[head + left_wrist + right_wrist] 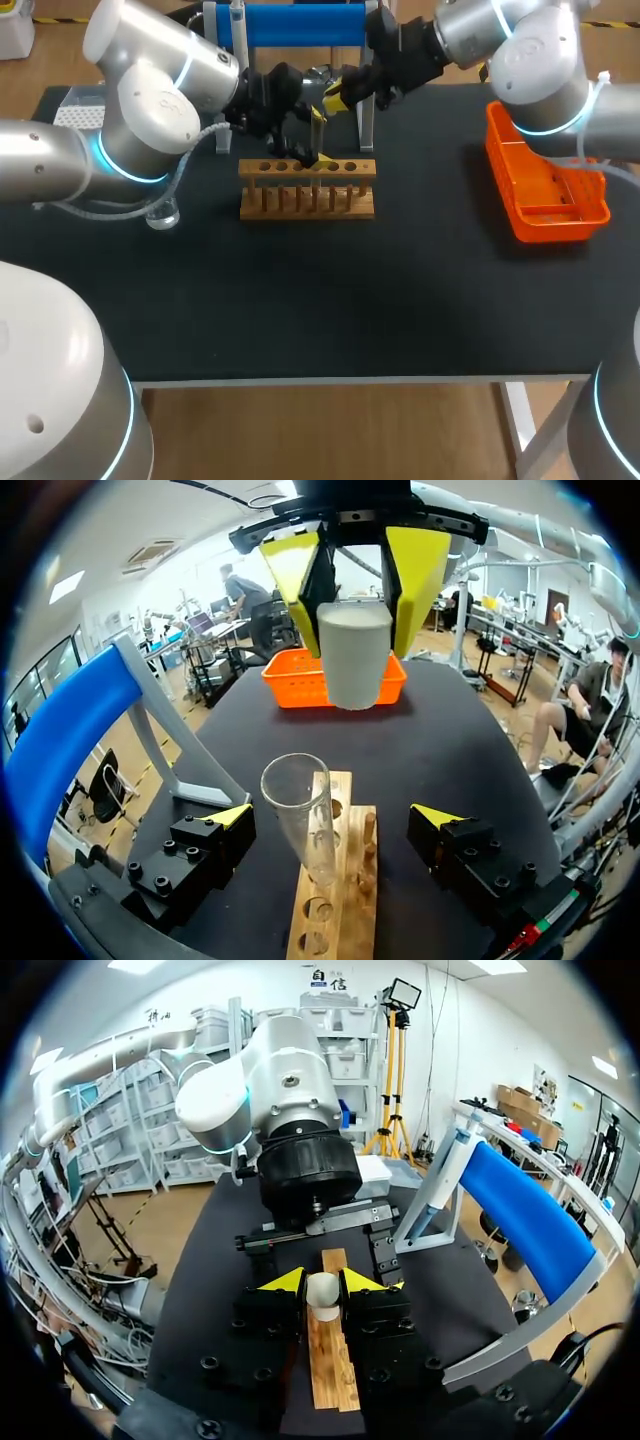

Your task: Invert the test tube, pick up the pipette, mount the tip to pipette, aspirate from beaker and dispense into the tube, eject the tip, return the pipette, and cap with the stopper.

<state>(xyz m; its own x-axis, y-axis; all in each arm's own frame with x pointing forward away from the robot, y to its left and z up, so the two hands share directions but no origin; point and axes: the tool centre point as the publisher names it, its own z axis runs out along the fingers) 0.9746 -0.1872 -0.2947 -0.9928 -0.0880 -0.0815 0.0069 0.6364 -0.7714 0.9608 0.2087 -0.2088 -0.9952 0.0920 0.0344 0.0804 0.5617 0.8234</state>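
Step in hand, by my reading: capping. Right gripper (pixel 322 1282) pinches the white stopper (pixel 353 655) between its yellow pads and hangs above the test tube (pixel 298 815). The tube stands open-mouthed in the wooden rack (pixel 307 200) at table centre, with the orange basket (pixel 545 190) at 3 o'clock of the rack and the beaker (pixel 163 213) at 8 o'clock. Left gripper (pixel 333 818) straddles the tube, jaws spread, neither tip seen touching glass. Tube appears to lean a little. Cannot tell whether the stopper is centred over the mouth. To do it well: close the left jaws gently to steady and square the tube, line the stopper up over the rim, descend straight, press lightly. Glass is brittle, and a skewed push could jam the stopper or tip the rack.
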